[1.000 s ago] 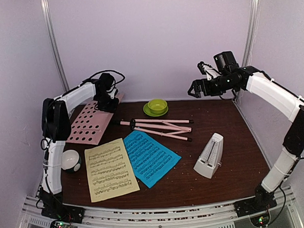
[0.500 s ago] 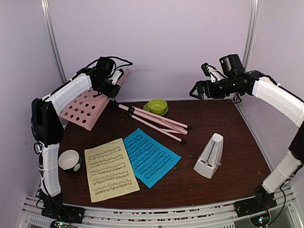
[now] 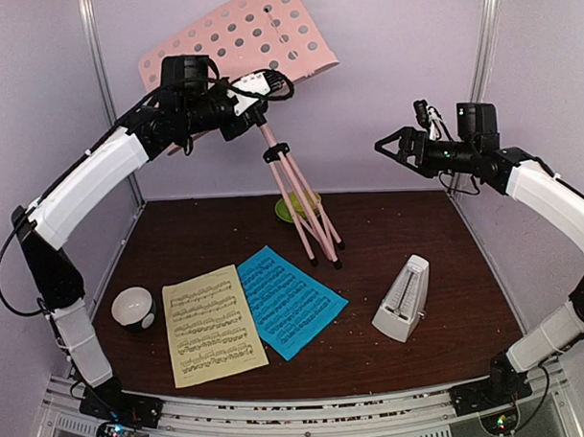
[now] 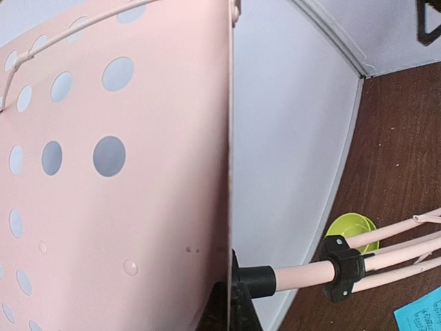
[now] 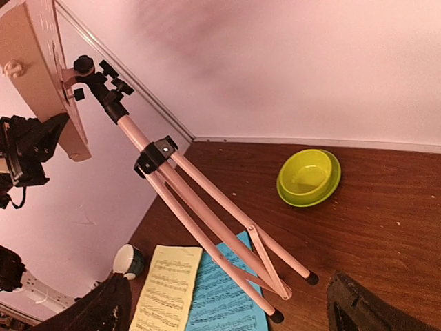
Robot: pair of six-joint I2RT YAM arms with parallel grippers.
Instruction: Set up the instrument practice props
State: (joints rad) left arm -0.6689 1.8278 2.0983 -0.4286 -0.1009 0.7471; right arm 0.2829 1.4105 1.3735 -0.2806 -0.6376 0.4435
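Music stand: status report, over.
Left gripper shut on pink music stand, near upright, legs not spread. Right gripper open, empty, hovering. Green bowl beyond the feet, apart.

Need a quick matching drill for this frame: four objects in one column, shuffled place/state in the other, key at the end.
1. music stand
2. blue page
3. metronome
4. green bowl

a. standing upright, far right
b. tilted, legs folded together
c. lying flat next to the yellow page
d. at the back, open side up

Pairs: 1-b, 2-c, 3-a, 4-d
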